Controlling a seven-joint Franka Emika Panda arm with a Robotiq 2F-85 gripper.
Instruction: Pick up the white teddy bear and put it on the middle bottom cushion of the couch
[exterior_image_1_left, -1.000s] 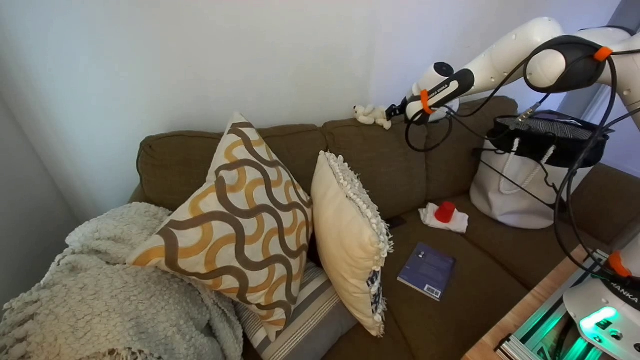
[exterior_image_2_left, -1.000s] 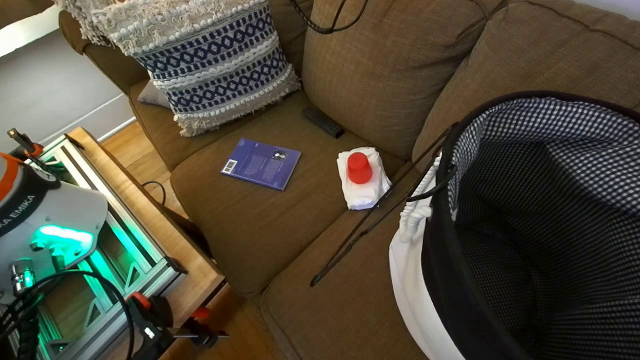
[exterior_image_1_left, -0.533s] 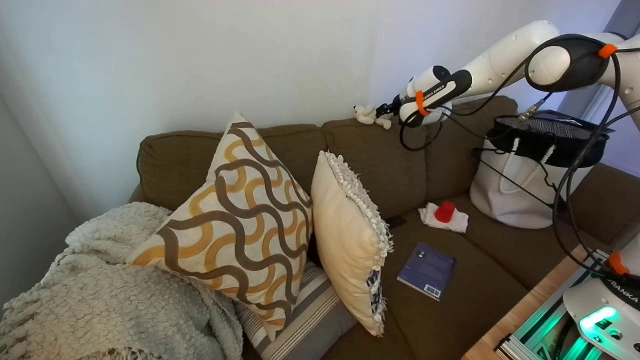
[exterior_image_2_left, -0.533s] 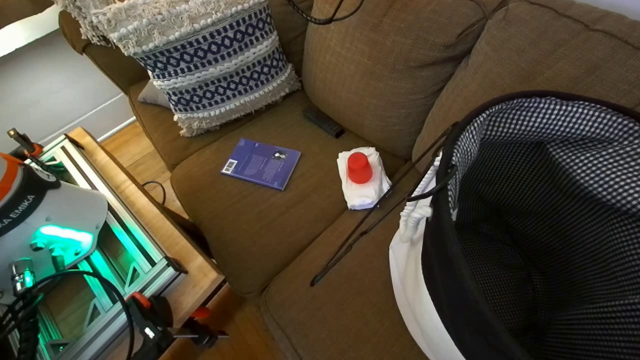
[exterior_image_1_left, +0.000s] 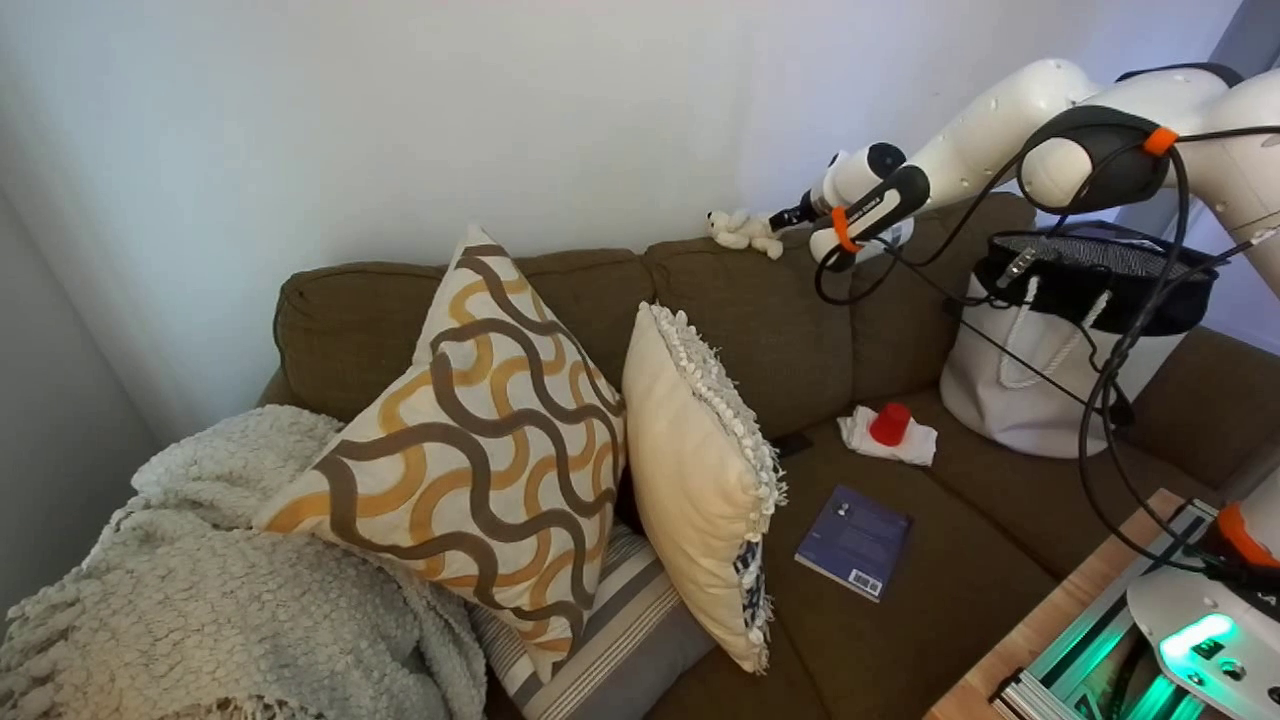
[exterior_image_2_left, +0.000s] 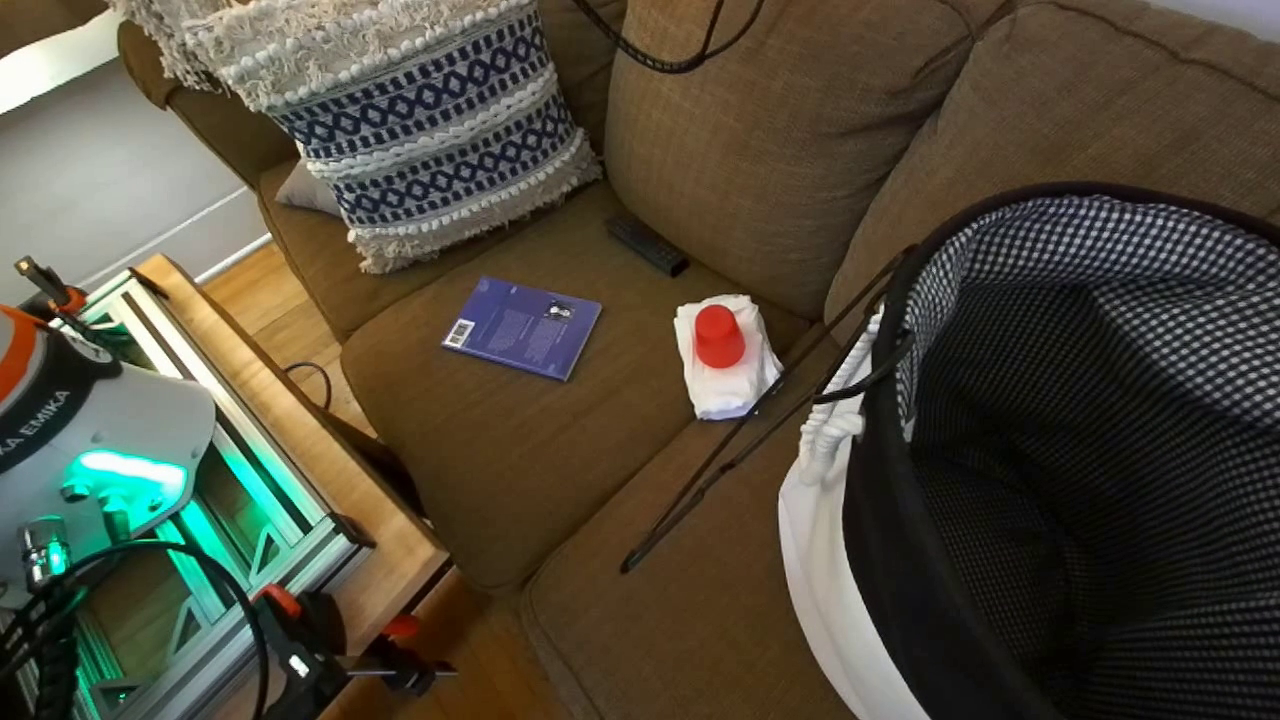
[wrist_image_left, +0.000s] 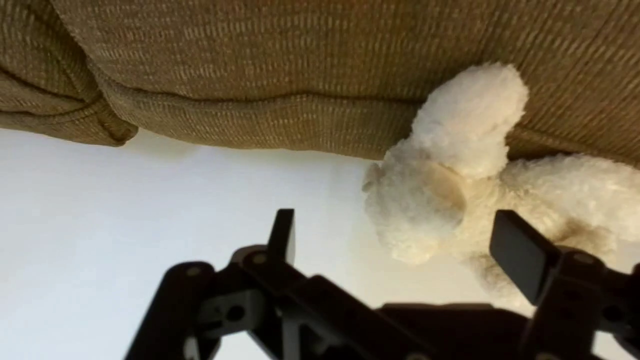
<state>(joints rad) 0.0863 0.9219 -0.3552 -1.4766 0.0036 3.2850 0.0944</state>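
Observation:
The white teddy bear (exterior_image_1_left: 738, 230) lies on top of the couch's back, against the wall. It also shows in the wrist view (wrist_image_left: 415, 205), right of centre. My gripper (exterior_image_1_left: 779, 222) is just right of the bear in an exterior view. In the wrist view my gripper (wrist_image_left: 395, 212) is open; its right finger overlaps the bear's body and its left finger is over bare wall. Contact cannot be told. The couch (exterior_image_1_left: 760, 330) is dark olive-brown. Its middle bottom cushion (exterior_image_1_left: 900, 640) also shows in an exterior view (exterior_image_2_left: 470, 440). The bear and gripper are out of view there.
A purple book (exterior_image_2_left: 525, 328), a remote (exterior_image_2_left: 647, 245) and a red cup (exterior_image_2_left: 719, 336) on white cloth (exterior_image_2_left: 735, 395) lie on the seat. A fringed pillow (exterior_image_1_left: 700, 490) and patterned pillow (exterior_image_1_left: 480, 450) stand left. A large bag (exterior_image_1_left: 1040, 370) stands right. Cables hang from the arm.
My gripper first moved left over the bear, then back right, and the arm's elbow has dropped lower. The hanging cable shifted. The bear has not visibly moved.

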